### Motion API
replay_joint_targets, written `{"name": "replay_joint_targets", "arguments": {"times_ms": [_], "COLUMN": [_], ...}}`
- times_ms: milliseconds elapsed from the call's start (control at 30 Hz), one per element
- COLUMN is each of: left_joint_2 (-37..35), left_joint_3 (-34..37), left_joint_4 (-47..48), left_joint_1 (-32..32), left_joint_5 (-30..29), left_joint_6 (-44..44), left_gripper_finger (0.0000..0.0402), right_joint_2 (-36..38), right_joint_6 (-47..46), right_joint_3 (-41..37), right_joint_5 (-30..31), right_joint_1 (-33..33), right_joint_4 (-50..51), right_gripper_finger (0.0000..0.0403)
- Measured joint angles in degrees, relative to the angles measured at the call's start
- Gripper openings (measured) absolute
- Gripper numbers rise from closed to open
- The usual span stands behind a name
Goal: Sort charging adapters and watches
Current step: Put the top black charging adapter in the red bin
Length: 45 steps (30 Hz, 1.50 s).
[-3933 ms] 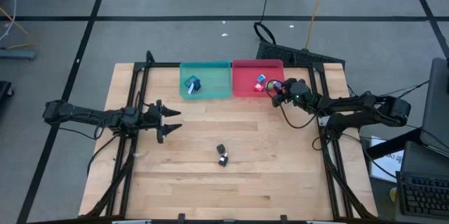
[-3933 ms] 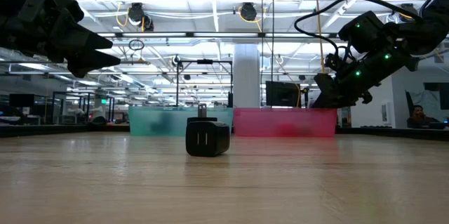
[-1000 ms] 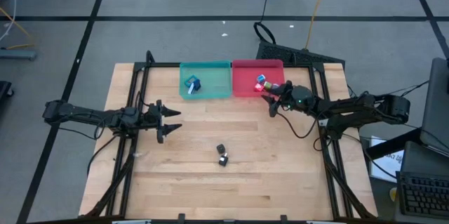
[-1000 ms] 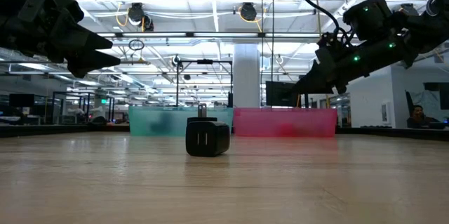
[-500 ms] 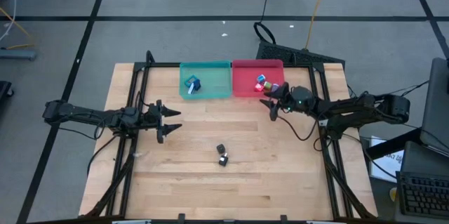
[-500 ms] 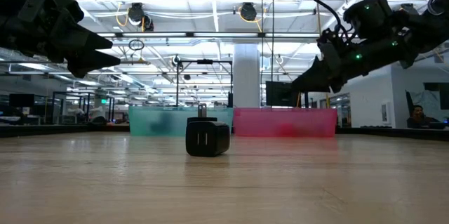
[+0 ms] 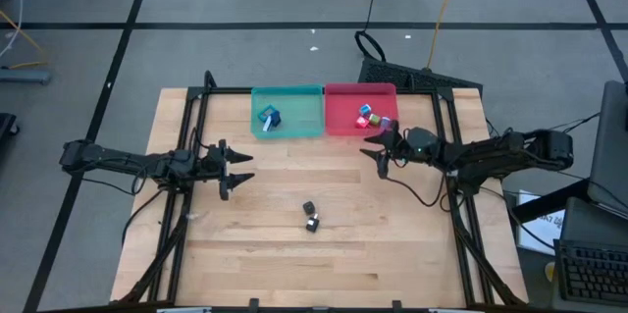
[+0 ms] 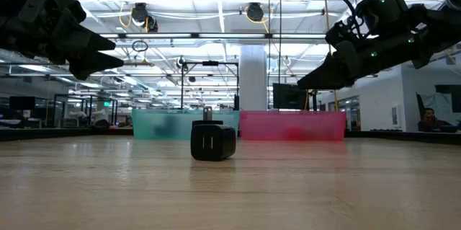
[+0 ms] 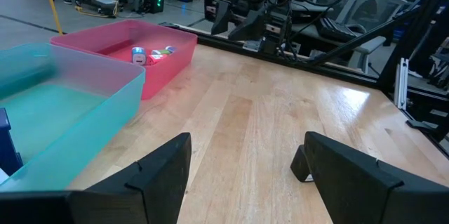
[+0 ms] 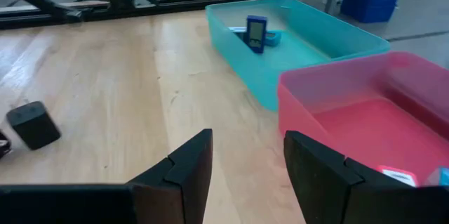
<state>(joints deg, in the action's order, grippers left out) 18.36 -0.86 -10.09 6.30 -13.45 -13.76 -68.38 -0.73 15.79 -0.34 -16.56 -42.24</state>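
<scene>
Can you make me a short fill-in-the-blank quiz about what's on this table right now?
1. The watches lie in the ____ bin.
2. The small colored chargers lie in the ____ bin.
3. The black chargers on the bare wood number ____.
4. The right claw holds ____.

Missing words: teal; pink; two; nothing

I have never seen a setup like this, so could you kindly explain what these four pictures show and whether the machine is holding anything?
Two dark robot arms work at a wooden table. One picture looks straight down, one looks level across the tabletop, and two come from cameras on the arms' wrists. The left tool waits open at the left side. The right tool hangs empty beside the pink bin, which holds charging adapters. The teal bin holds watches. Two black adapters lie mid-table.
</scene>
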Motion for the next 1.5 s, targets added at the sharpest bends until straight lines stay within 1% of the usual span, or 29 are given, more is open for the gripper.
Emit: {"name": "replay_joint_targets", "arguments": {"times_ms": [200,367,433,733,900,1067,1200,1333,1500], "left_joint_2": [0.0,0.0,0.01,0.0,0.0,0.0,0.01,0.01,-0.02], "left_joint_3": [0.0,0.0,0.0,0.0,-0.02,-0.02,-0.02,-0.03,-0.04], "left_joint_4": [-0.02,-0.01,-0.02,-0.01,-0.02,-0.01,-0.02,0.0,0.0], "left_joint_1": [0.0,0.0,-0.01,-0.01,-0.02,-0.01,0.0,-0.02,0.0], "left_joint_5": [0.0,0.0,0.0,0.0,0.0,0.01,0.0,0.0,0.0], "left_joint_6": [0.0,0.0,0.0,0.0,0.0,0.0,0.02,0.02,0.0], "left_gripper_finger": [0.0278,0.0278,0.0278,0.0278,0.0278,0.0278,0.0278,0.0278,0.0278], "right_joint_2": [0.0,0.0,0.0,0.02,-0.06,-2.69,-6.69,-11.43,-18.64], "right_joint_6": [0.15,-0.33,-0.43,0.74,6.18,9.29,7.45,4.68,2.29], "right_joint_3": [0.0,0.0,0.0,0.0,0.02,0.19,1.61,5.1,10.03], "right_joint_5": [-0.48,-7.16,-8.86,-10.65,-12.6,-13.39,-13.2,-13.22,-13.27], "right_joint_1": [1.83,2.55,3.1,6.5,9.09,11.95,12.54,12.57,14.15], "right_joint_4": [0.0,-1.4,-2.38,-4.63,-4.29,-5.63,-8.73,-9.44,-9.38], "right_gripper_finger": [0.0165,0.0165,0.0165,0.0165,0.0165,0.0165,0.0166,0.019,0.025]}}
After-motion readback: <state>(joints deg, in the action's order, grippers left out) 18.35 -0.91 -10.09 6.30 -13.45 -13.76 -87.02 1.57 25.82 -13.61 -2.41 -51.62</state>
